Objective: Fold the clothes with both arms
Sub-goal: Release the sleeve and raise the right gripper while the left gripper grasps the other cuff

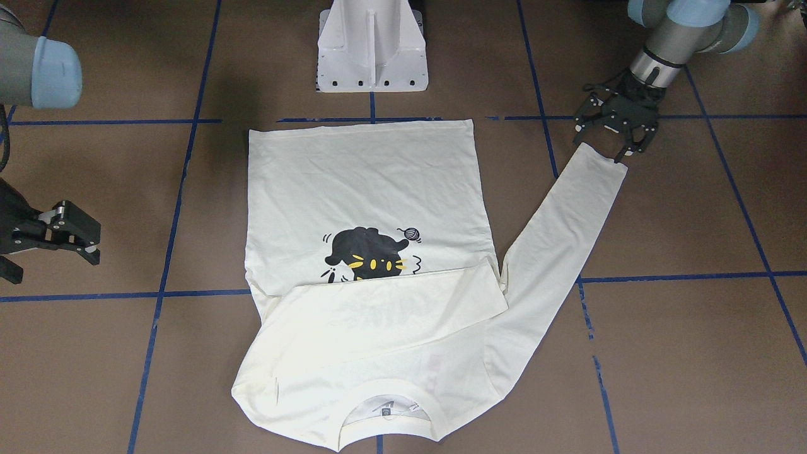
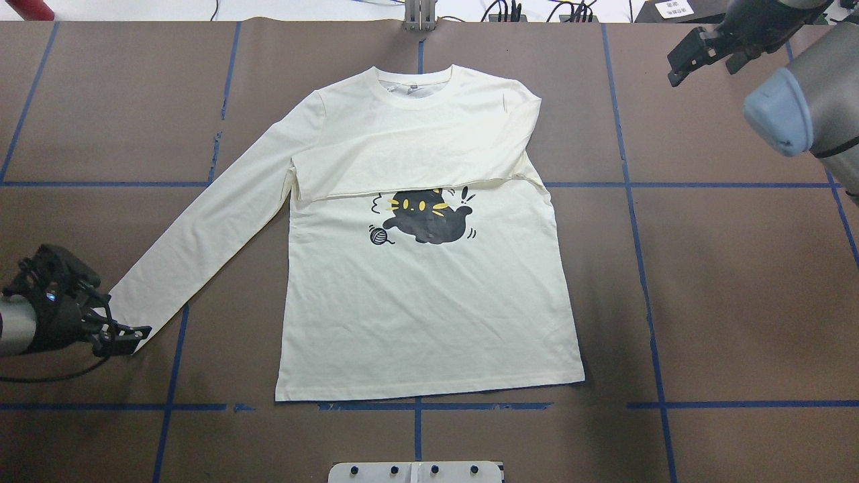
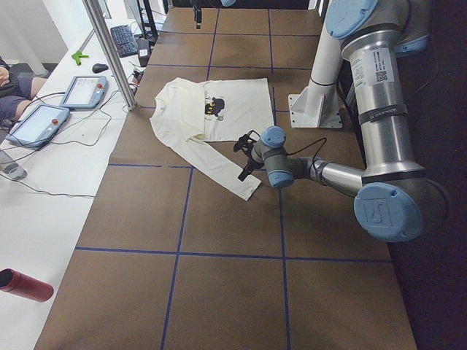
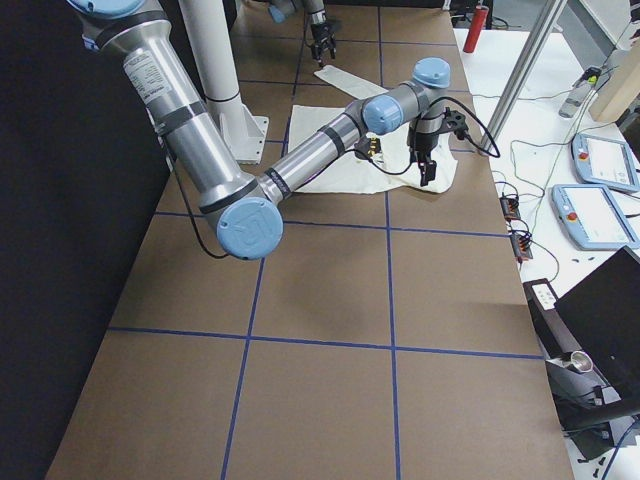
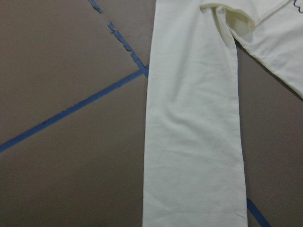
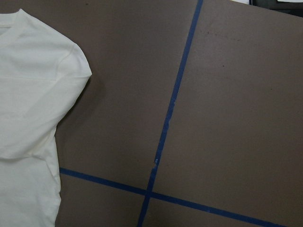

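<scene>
Overhead exterior: cat print (image 2: pixel 429 223) partly covered

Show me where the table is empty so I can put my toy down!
Biggest bare patch: between the shirt and the right gripper. A thin strip runs between its hem and the white base. Crowded where the left gripper meets the sleeve.

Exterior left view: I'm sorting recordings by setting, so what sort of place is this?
Probably a robotics lab: two robot arms on a white pedestal, a brown table gridded with blue tape, and tablet-like control pendants with cables on the side bench.
</scene>
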